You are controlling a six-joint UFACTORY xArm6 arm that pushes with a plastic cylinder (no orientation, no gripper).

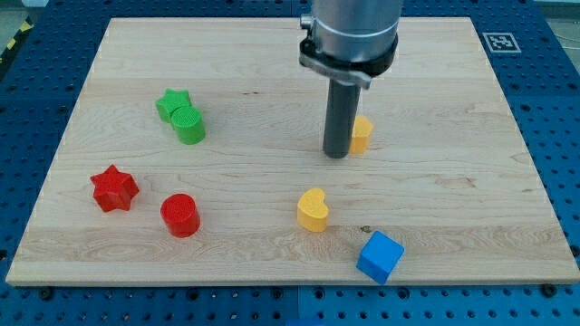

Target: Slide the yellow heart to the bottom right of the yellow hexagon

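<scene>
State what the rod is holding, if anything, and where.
Nothing is held. My tip rests on the board, against the left side of the yellow hexagon, above the yellow heart.

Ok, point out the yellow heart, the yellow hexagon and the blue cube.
yellow heart (313, 210), camera view, top face.
yellow hexagon (362, 133), camera view, visible side right of the rod.
blue cube (380, 256), camera view, centre.

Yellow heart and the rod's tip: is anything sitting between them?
No. In the camera view, only bare wooden board lies between my tip and the yellow heart. The yellow hexagon sits beside my tip, on the view's right.
</scene>
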